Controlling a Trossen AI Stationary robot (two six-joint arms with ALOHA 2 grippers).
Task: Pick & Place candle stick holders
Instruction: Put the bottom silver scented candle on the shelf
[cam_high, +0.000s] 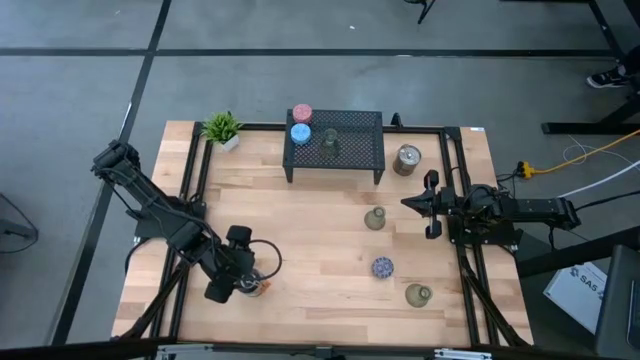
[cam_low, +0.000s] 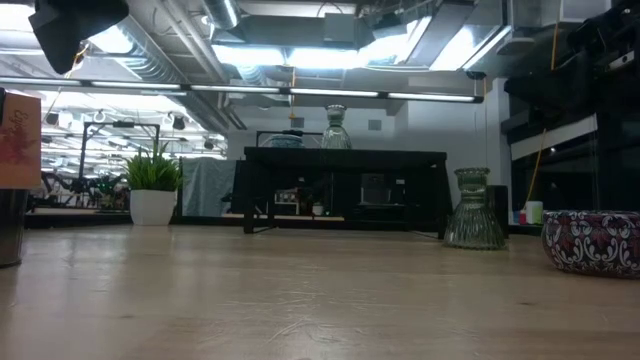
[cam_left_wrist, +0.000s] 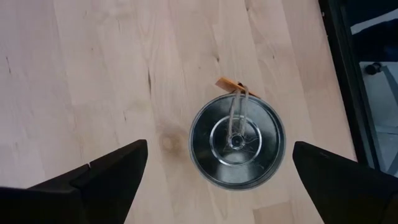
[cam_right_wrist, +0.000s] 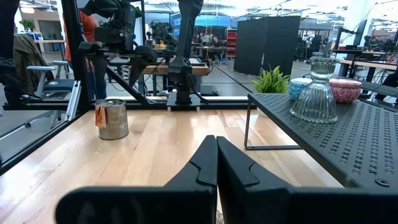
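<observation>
A shiny silver candle stick holder (cam_left_wrist: 236, 140) with an orange tag (cam_left_wrist: 227, 84) stands on the table near its front left. My left gripper (cam_left_wrist: 217, 180) hangs open above it, pointing steeply down, one finger on each side and clear of it; in the high view the gripper (cam_high: 244, 283) partly covers the holder (cam_high: 259, 288). Pink (cam_high: 302, 114), light blue (cam_high: 300, 133) and glass (cam_high: 331, 143) holders stand on the black mesh rack (cam_high: 360, 150). Another silver holder (cam_high: 407, 159), two olive-grey holders (cam_high: 375, 219) (cam_high: 418, 295) and a speckled blue one (cam_high: 382, 267) stand on the table. My right gripper (cam_high: 415, 203) waits shut and level at the right.
A small potted plant (cam_high: 222, 128) stands at the far left beside the rack. Black frame rails (cam_high: 190, 180) run along the table's left and right sides. The olive-grey holders and the speckled blue one stand between the two arms.
</observation>
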